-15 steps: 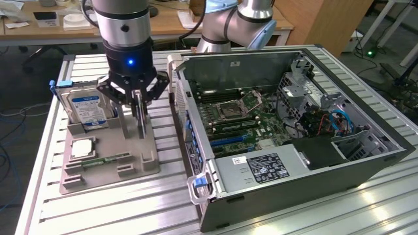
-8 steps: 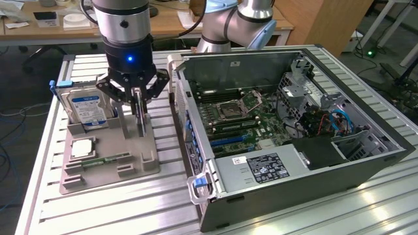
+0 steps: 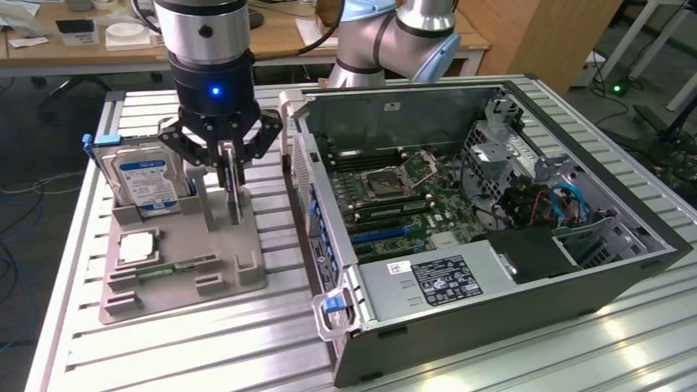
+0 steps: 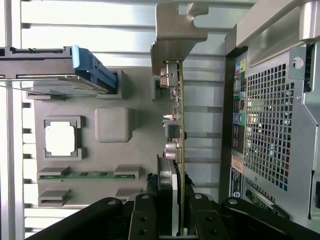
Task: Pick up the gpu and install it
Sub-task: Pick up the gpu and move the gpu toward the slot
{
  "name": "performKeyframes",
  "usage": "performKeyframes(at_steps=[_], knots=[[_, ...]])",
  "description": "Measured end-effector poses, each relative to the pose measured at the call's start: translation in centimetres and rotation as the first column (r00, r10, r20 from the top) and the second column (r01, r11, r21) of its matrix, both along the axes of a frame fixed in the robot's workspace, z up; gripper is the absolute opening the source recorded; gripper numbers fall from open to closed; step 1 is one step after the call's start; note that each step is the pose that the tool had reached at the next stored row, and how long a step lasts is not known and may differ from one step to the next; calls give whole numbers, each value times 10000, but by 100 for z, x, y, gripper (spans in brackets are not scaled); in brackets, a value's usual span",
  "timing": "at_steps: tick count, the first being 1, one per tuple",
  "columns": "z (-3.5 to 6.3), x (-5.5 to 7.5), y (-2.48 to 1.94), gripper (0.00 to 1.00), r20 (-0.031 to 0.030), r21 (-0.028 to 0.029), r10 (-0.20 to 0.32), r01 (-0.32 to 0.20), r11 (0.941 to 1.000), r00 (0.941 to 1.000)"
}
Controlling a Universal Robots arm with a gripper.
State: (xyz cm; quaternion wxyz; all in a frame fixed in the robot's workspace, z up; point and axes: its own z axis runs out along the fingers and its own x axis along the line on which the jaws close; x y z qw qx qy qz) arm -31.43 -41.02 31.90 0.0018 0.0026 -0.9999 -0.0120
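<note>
Black gripper (image 3: 228,173) clenched on thin upright gpu (image 4: 176,131), silver end bracket (image 4: 177,30), grey moulded tray (image 3: 224,278)

This looks like a robotics lab or test workshop. A counter (image 3: 163,351) of ribbed aluminium slats carries an open computer case (image 3: 479,204) and a grey moulded tray (image 3: 218,269) of computer parts, with a robot arm (image 3: 381,41) rising behind it at twelve o'clock in the exterior view. At eleven o'clock stands a wooden desk (image 3: 277,28) strewn with papers, and loose cables (image 3: 16,269) trail over the floor at nine o'clock.
</note>
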Motion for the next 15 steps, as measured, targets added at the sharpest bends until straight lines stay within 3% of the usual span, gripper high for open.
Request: performKeyframes(at_steps=[15], knots=[[93, 0, -1, 28, 0, 0, 0, 0, 10000, 10000]])
